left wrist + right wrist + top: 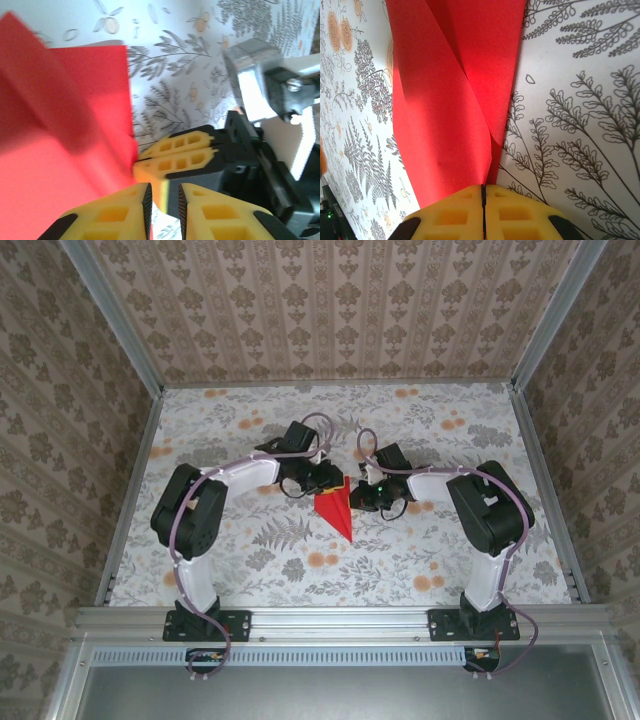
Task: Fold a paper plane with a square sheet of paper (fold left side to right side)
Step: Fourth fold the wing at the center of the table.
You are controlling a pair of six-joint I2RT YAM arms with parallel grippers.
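Checking in on the rig from my end. The desk [420, 440] has a pale cover printed with grey ferns and orange flower blotches. It's boxed in by walls [330, 310] in beige damask wallpaper, with an aluminium frame [130, 495] running along the edges. Both arms are bolted to the near rail [340, 618] and bent inward, so they meet around the middle of the desk.

The paper plane [335, 512] lies between them in the top view. It's a bright red narrow kite shape with its point aimed back toward the arm bases. The left hand [328, 482] is at its far left corner and the right hand [362, 498] is just beside its right edge.

The wrist cams fill in what the overhead can't. On the right wrist, the right hand [483, 192] has its yellow fingers pressed tight together with the red paper [455, 100] pinched in the seam. One flap lifts and curls up off the desk from there.

On the left wrist, the left hand [162, 192] has a narrow gap between its fingers, and I can't see any paper inside it. The red sheet [65, 125] sits off to the left, up against the left finger. The right hand [145, 159] also shows up in this view, clamped on the paper's edge right in front.
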